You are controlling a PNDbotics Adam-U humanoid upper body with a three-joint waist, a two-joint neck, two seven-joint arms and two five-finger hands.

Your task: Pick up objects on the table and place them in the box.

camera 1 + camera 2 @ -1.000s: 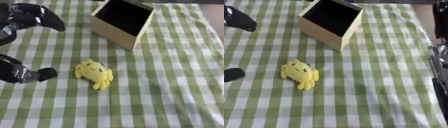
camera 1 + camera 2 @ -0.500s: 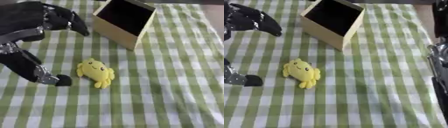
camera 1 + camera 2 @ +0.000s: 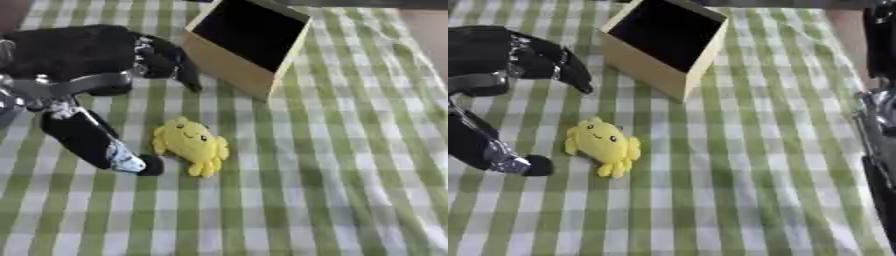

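Since half a second ago the left robot hand (image 3: 83, 95) has pushed further in from the left edge toward the middle of the counter (image 3: 332, 190), and its thumb tip now sits closer to the toy than it did.

That left robot hand spreads wide: the thumb (image 3: 101, 145) reaches down and ends in a rounded black tip above the cloth just beside the toy's left side, while the fingers (image 3: 171, 65) arch above, pointing toward the near left wall of the box. It holds nothing, and whether the thumb tip actually touches the toy cannot be told.

Between thumb and fingers, a little to their right, lies the yellow octopus plush toy (image 3: 190, 145), face up on the green-and-white checked cloth, its small legs trailing toward the lower right.

Up and to the right of the toy stands the cardboard box (image 3: 229, 70), pale tan outside and dark inside, its open top tilted toward the camera. It is apart from the toy.

At the far right edge of the right eye view a black and silver part of the right arm (image 3: 878, 140) shows; the right robot hand itself is not visible.
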